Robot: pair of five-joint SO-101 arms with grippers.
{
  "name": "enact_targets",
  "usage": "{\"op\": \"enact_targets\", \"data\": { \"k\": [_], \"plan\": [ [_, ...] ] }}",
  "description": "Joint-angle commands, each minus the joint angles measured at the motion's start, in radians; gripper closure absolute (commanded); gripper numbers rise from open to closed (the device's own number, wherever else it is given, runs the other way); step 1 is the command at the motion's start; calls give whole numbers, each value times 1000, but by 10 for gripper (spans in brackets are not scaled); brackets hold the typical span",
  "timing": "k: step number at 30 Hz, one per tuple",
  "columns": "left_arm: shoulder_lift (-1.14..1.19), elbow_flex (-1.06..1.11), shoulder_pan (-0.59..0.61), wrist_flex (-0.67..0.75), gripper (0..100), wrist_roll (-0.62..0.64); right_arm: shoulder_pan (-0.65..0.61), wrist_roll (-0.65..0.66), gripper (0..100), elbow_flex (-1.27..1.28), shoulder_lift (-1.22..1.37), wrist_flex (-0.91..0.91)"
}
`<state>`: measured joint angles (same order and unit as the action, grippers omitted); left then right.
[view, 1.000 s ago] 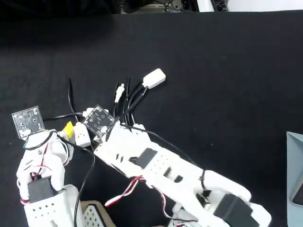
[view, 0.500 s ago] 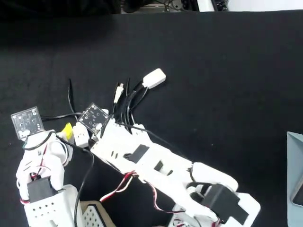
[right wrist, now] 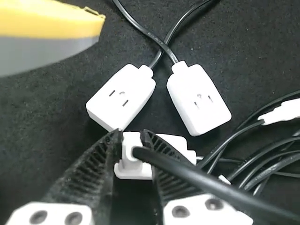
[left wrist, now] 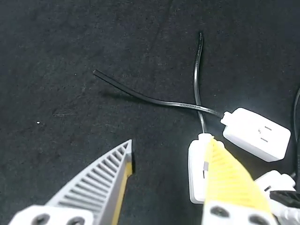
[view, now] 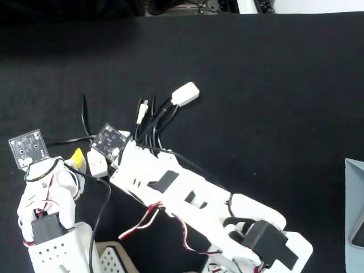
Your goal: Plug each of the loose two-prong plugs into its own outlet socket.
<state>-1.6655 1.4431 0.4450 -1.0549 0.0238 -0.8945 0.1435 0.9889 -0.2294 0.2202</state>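
Right hand (right wrist: 129, 137) clamped on white plug (right wrist: 129, 166), long axis along fingers (right wrist: 89, 173), prongs hidden, black cord (right wrist: 187, 175) trailing wristward, just beside slots-up white socket (right wrist: 121, 96) on black counter (right wrist: 37, 122), left hand (left wrist: 169, 143) spread wide, empty

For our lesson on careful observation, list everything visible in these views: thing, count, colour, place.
table: one, black, under everything.
outlet sockets: three, white, close together on the table.
plug: one, white, gripped close beside the sockets.
cable-end block: one, white, farther up the table; plug or socket unclear.
cables: several, black, running from sockets, plug and block.
object: one, grey-blue, at the table's right edge.
left gripper: one, grey and yellow fingers, open beside the sockets.
right gripper: one, black fingers, shut on the plug.
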Motion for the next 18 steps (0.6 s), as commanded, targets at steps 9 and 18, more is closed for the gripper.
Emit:
{"op": "enact_targets", "data": {
  "k": [9,18],
  "plan": [
    [-6,-7,12,25,750,5,44,11,987,-59,-59,121],
    [-6,-7,12,21,750,5,40,15,987,-61,25,117]
  ]
}}
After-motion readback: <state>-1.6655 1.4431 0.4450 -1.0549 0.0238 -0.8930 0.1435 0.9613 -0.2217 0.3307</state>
